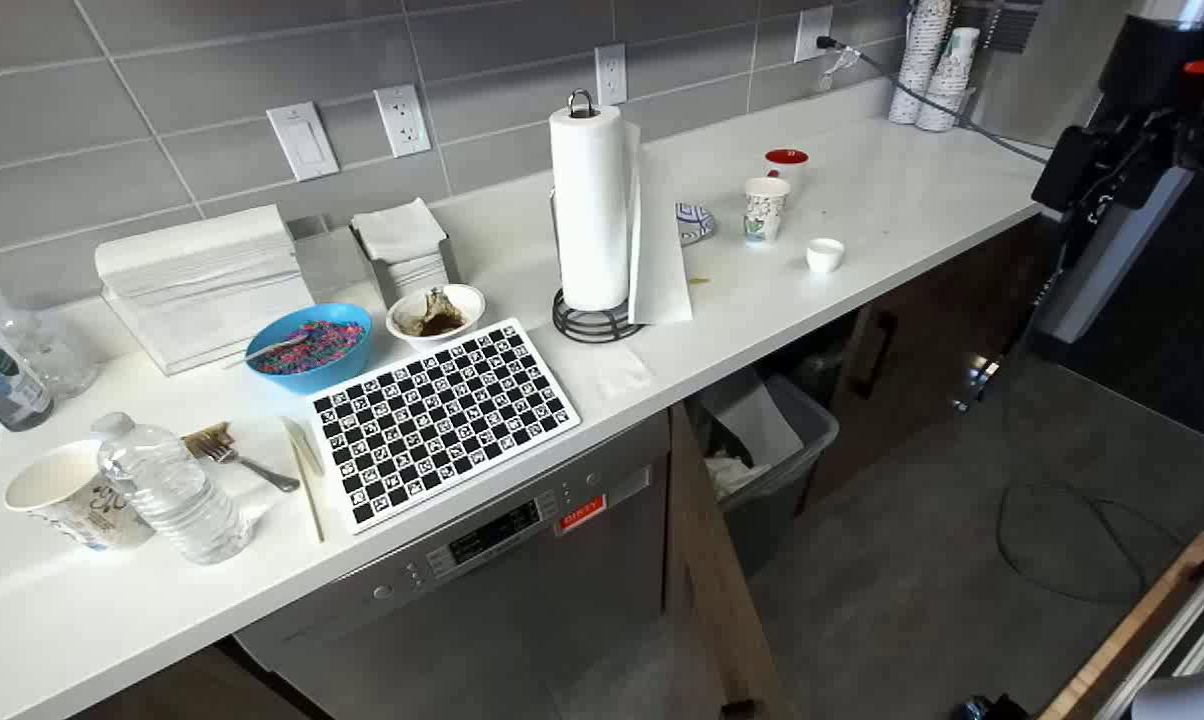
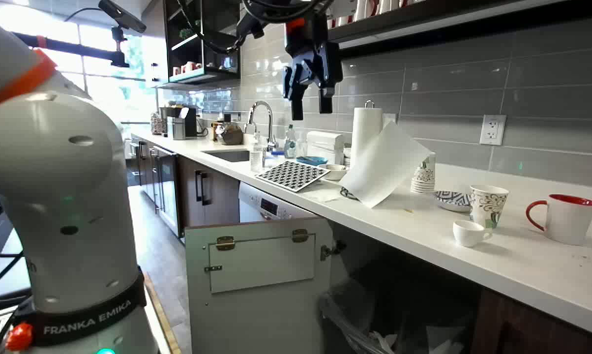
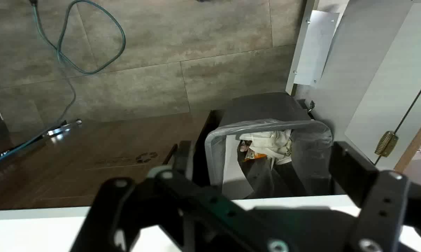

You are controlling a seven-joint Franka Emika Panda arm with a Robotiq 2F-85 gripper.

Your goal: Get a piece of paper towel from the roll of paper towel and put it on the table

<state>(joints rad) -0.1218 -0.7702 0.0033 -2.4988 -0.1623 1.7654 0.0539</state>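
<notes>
- Your black two-fingered pincer (image 2: 311, 105) hangs released, nothing between its fingers, well above the level of the long, smooth white worktop (image 2: 433, 231).
- The thin, floppy white sheet of paper towel (image 2: 392, 162) hangs, seemingly unsevered, from the tall white roll of paper towel (image 1: 588, 210), between the worktop's front and back edges.
- Best approach from the front edge and pinch the sheet's loose side.
- Tug sideways, not upward: the dark, round-based wire holder (image 1: 594, 327) could tip.
- Then lay the sheet flat, inside the front edge.
</notes>
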